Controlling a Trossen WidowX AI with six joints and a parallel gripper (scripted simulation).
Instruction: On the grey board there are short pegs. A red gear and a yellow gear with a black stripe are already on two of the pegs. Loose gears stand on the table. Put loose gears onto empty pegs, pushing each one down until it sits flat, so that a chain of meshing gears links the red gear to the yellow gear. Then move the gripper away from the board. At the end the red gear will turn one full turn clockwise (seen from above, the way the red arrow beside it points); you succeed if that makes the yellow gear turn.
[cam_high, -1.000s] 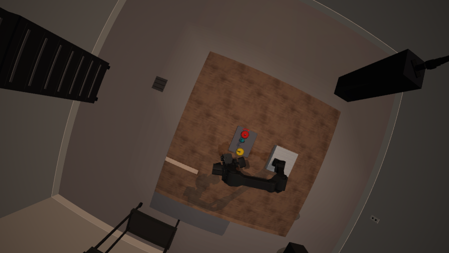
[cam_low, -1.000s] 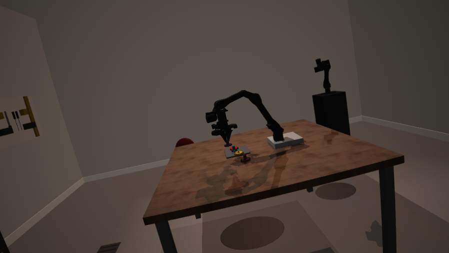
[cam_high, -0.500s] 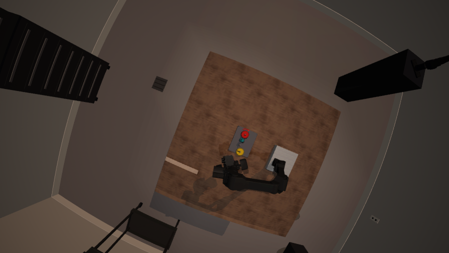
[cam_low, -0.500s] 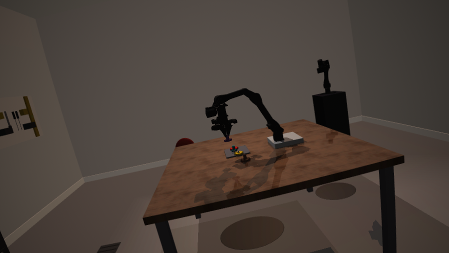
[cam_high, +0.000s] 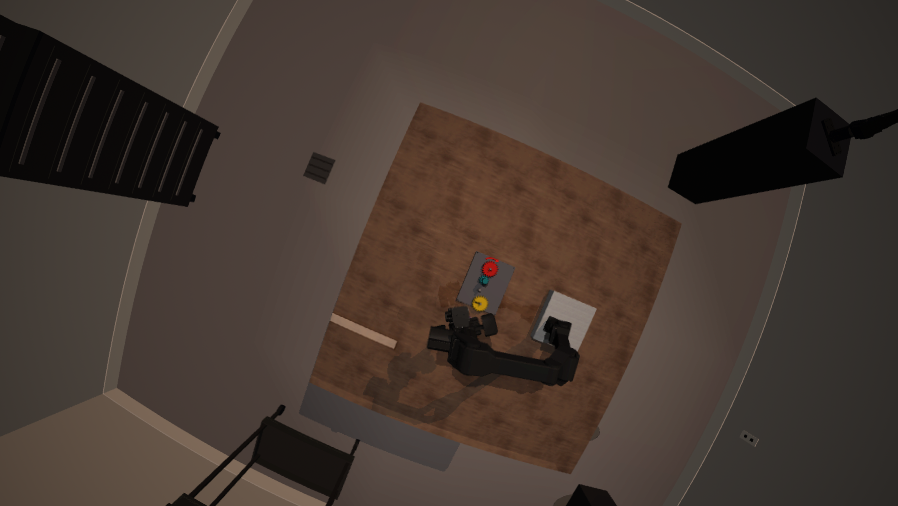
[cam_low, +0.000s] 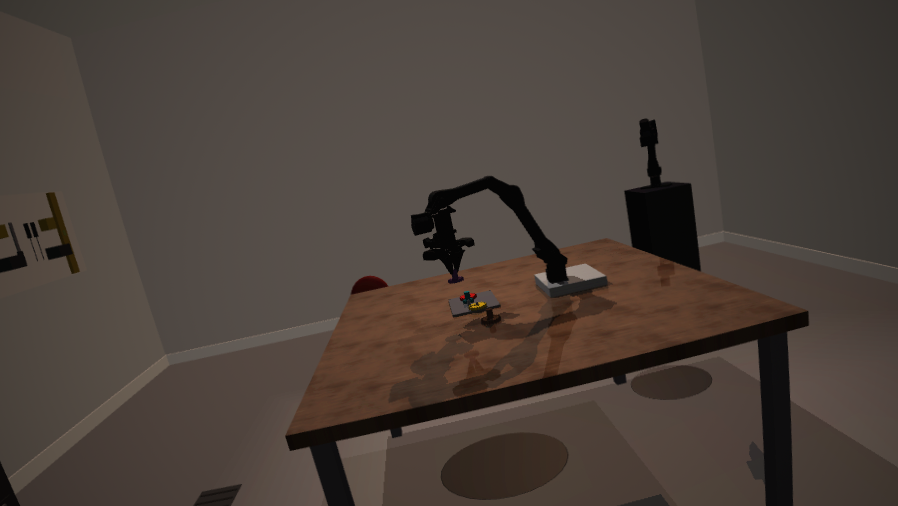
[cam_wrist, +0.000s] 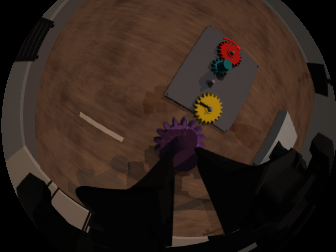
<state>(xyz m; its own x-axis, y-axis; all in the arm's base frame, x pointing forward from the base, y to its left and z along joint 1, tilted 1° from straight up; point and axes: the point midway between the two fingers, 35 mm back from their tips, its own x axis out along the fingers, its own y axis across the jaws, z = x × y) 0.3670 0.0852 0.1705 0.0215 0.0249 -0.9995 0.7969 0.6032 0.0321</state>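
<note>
My gripper (cam_low: 455, 270) (cam_wrist: 183, 154) is shut on the purple gear's stem and holds the purple gear (cam_low: 455, 280) (cam_wrist: 175, 131) in the air, off the board's yellow-gear end. The grey board (cam_high: 502, 286) (cam_wrist: 190, 75) carries the red gear (cam_high: 488, 267) (cam_wrist: 230, 49) and the yellow gear (cam_high: 480, 306) (cam_low: 477, 306) (cam_wrist: 208, 115). A small teal gear (cam_high: 483, 280) (cam_wrist: 218, 66) with an upright stem is beside the red gear on the board. An empty peg (cam_wrist: 211, 82) shows between teal and yellow. A brown gear (cam_low: 490, 319) stands on the table near the board; the wrist and overhead views do not show it clearly.
The arm's white base block (cam_high: 578, 309) (cam_low: 587, 277) (cam_wrist: 274, 140) stands to the board's right. A pale strip (cam_high: 364, 331) (cam_wrist: 101, 127) lies on the table to the left. The arm's shadows fall across the wooden table (cam_high: 534, 188) (cam_low: 678, 320).
</note>
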